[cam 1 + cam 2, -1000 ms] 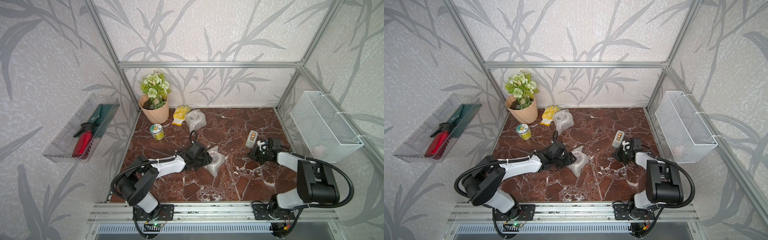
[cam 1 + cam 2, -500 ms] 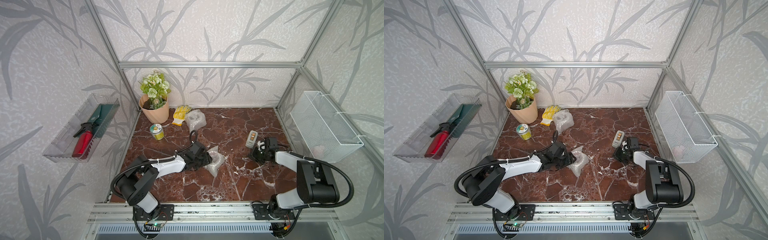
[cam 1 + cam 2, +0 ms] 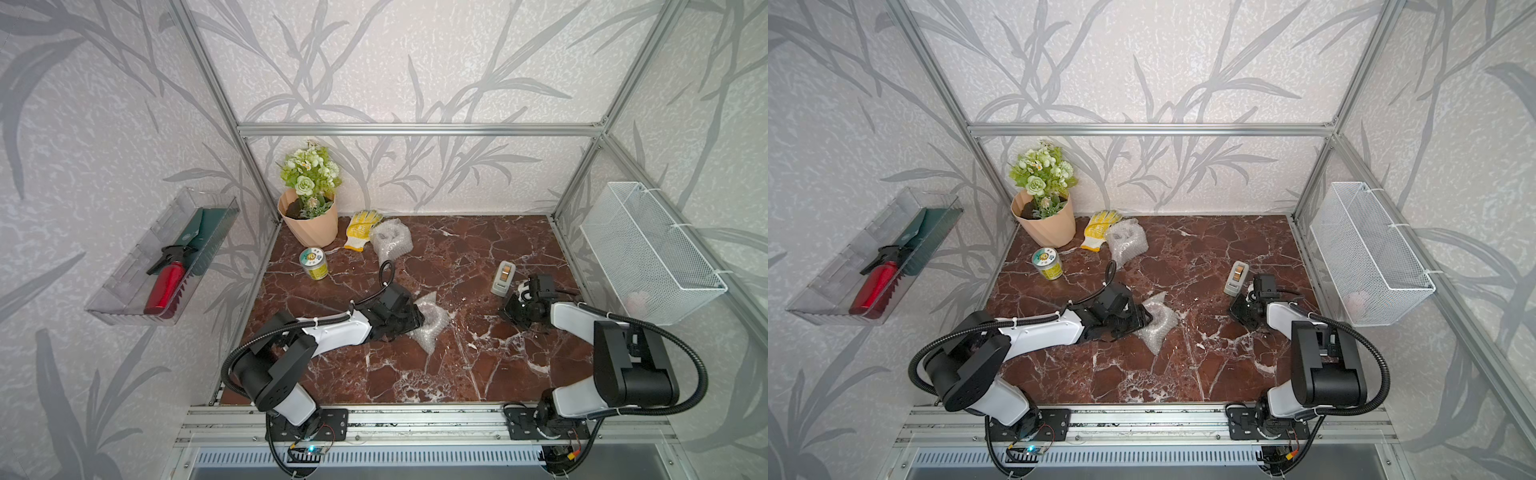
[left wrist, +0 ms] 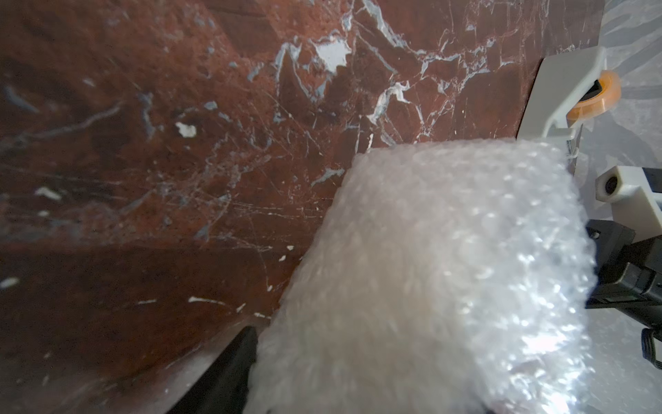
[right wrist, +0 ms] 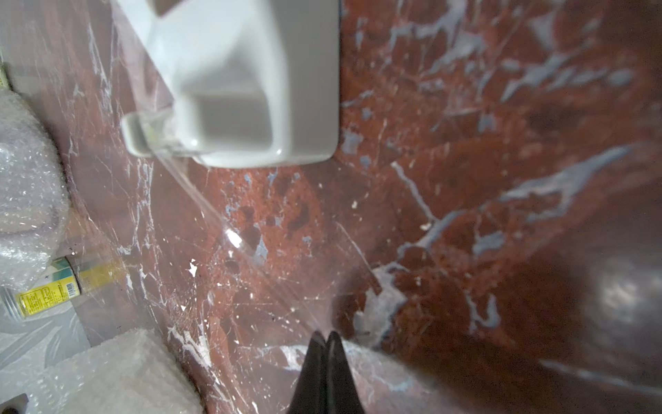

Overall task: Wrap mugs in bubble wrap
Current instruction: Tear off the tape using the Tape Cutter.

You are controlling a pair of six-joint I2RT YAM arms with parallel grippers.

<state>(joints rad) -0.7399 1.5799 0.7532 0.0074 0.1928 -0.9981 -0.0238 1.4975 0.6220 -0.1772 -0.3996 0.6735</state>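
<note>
Bubble wrap bundle [image 3: 434, 321] mid-table, clamped between left gripper [image 3: 415, 322] fingers; contents hidden. Right gripper [image 5: 326, 338], tips pressed together, pinching clear tape [image 5: 206, 200] drawn from tape dispenser [image 3: 503, 277] at right. Could twist and stick to itself if slackened, or drag the dispenser if pulled hard. Could let wrap spring open if left clamp eases.

Crumpled bubble wrap bundle [image 3: 434, 324] centre; second bundle [image 3: 390, 239] rear.
</note>
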